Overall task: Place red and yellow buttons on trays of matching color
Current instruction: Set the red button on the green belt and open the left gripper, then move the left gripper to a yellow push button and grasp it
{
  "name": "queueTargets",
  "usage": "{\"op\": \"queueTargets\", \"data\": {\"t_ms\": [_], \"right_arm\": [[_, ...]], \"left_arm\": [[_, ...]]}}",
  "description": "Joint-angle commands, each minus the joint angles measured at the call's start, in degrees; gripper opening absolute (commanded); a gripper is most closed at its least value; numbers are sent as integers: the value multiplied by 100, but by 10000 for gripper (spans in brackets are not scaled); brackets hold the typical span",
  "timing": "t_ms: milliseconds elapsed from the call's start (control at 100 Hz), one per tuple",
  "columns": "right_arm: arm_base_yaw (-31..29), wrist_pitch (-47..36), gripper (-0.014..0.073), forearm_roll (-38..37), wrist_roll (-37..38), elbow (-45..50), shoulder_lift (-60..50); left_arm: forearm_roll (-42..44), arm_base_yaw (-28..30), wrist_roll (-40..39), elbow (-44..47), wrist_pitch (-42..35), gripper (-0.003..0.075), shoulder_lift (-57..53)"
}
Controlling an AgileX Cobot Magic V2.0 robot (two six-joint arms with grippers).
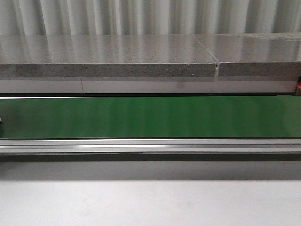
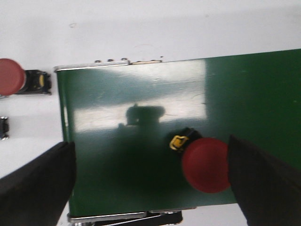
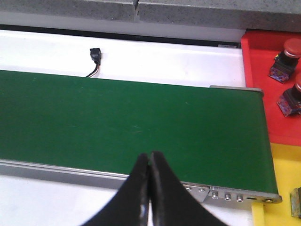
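A red button [image 2: 206, 165] lies on its side on the green conveyor belt [image 2: 141, 136], near the belt's end, its black and yellow base pointing at a slant toward that end. The left gripper [image 2: 150, 181] hangs over it with jaws spread wide, one finger [image 2: 261, 183] just beside the button's cap, the other finger [image 2: 37, 183] well away at the belt's end edge. The grip looks off-centre: closing from here could push the round cap sideways and roll it off the belt. Another red button [image 2: 11, 77] rests on the white surface [image 2: 141, 28] beyond the belt's end. The right gripper [image 3: 150, 188] hovers above the belt's other end, jaws pressed together and empty. Beside that end sit a red tray [image 3: 263, 84], holding two red buttons [image 3: 287, 54], and a yellow tray [image 3: 282, 174].
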Motion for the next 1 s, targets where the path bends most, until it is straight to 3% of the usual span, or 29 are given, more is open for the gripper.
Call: {"op": "queueTargets", "data": {"t_ms": [0,480,990], "right_arm": [[3,-355,-116,30,-56,-132,-12],[3,-355,-116,30,-56,-132,-12],[3,-355,-116,30,-56,-132,-12]], "left_arm": [[301,51,-405,-180,-173,621,-216],[-265,1880,-493,-145,-525,621,41],[-251,2509,-493,-441,-710,621,1553]]}}
